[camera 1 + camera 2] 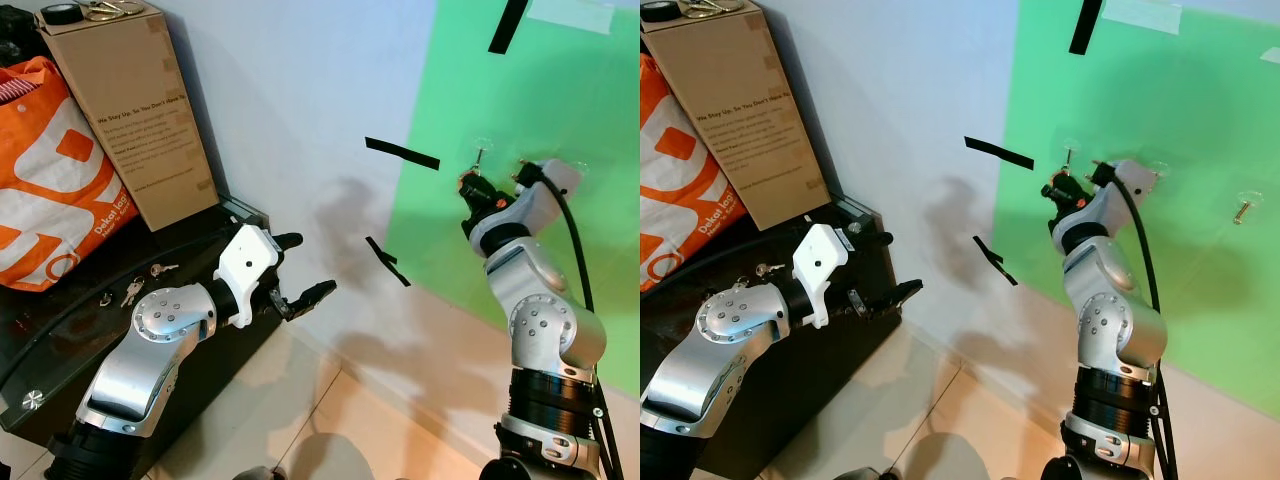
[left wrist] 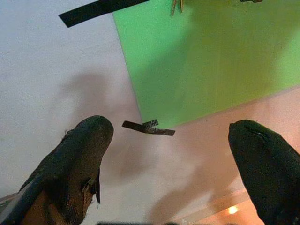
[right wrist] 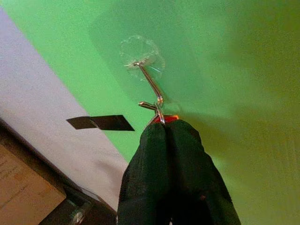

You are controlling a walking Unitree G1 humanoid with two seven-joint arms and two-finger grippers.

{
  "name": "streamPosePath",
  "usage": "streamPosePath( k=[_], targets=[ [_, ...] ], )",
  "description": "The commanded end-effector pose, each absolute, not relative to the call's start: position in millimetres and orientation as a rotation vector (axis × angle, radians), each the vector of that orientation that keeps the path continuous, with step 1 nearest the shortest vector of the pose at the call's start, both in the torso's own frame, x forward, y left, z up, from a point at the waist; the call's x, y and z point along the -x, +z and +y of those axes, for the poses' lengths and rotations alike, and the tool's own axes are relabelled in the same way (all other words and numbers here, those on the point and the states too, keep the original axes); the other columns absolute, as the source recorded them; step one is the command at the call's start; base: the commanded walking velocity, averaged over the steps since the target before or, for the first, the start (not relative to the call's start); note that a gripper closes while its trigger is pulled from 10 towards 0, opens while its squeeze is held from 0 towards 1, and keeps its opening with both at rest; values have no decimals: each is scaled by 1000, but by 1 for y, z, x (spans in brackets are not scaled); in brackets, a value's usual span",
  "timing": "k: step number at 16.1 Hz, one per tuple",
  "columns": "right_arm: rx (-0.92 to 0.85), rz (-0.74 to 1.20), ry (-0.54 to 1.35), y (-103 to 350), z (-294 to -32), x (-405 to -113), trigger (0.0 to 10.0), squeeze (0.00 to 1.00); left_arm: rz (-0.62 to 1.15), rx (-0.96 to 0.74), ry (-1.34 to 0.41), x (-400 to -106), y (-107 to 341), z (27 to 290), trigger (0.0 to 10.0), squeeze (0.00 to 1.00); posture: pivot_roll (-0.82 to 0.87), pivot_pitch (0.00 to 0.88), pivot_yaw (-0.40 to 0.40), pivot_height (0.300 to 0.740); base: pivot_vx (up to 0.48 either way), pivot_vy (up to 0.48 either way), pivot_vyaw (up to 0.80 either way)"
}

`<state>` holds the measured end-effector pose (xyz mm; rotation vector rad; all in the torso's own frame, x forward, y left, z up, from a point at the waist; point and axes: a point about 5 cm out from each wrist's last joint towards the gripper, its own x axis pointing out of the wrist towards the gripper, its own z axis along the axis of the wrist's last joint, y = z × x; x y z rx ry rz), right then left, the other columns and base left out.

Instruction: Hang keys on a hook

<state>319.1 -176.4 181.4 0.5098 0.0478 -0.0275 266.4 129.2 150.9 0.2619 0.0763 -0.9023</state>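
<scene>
Two black fingers of the right gripper point(image 3: 164, 123) are pressed together around a small key with a red tag point(image 3: 165, 119), and its metal ring end sits right at the tip of the wire hook point(image 3: 151, 84). That hook stands out from a clear suction cup point(image 3: 141, 52) stuck to the green panel point(image 1: 480, 90) on the wall. In the head views the right arm is raised with its wrist close to the panel, the gripper point(image 1: 478, 190) just below the hook.

Judging from this, the task is in its final stage: the key has been carried to the hook and is touching or nearly on it, but whether the ring is actually looped over the tip cannot be told. What remains is seating it, letting go and pulling the arm away.

Off to the left, the left gripper point(image 1: 300, 270) hovers with its fingers spread wide and nothing between them, aimed at the white wall point(image 1: 300, 100). Behind it, more keys point(image 1: 140, 285) lie on the dark table point(image 1: 60, 330), beside a cardboard box point(image 1: 130, 110) and an orange bag point(image 1: 45, 170). Black tape strips point(image 1: 402, 153) mark the wall, and a second hook point(image 1: 1244, 208) sits further right on the panel.
</scene>
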Motion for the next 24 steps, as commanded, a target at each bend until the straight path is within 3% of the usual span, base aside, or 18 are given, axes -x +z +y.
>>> streamPosePath(
  k=[1, 7, 8, 16, 18, 21, 24],
  targets=[
    [-573, 87, -67, 174, -181, -321, 10000, 0, 74, -272, -913, -266, 154, 130, 10000, 98, -80, 0, 45, 740, 0, 0, 0],
    [-580, 81, -61, 173, -183, -320, 10000, 0, 72, -275, -916, -267, 155, 130, 10000, 98, -81, 0, 50, 740, 0, 0, 0],
    [-564, 67, -61, 175, -183, -320, 10000, 1000, 70, -275, -914, -267, 155, 130, 10000, 98, -82, 0, 52, 740, 0, 0, 0],
    [-401, -58, 52, 173, -173, -306, 10000, 1000, 36, -239, -765, -268, 153, 137, 10000, 82, -83, 0, 50, 740, 0, 0, 0],
    [-309, -50, 42, 165, -171, -303, 10000, 1000, 21, -256, -664, -271, 152, 143, 10000, 78, -80, 0, 48, 740, 0, 0, 0],
    [-124, 10, 252, 142, -146, -290, 10000, 1000, 40, -296, -408, -276, 146, 164, 10000, 90, -77, 0, 51, 740, 0, 0, 502],
    [-14, 171, 185, 103, -142, -282, 10000, 1000, 97, -316, -265, -273, 134, 177, 10000, 114, -72, 0, 50, 740, 0, 0, 796]
  ],
)
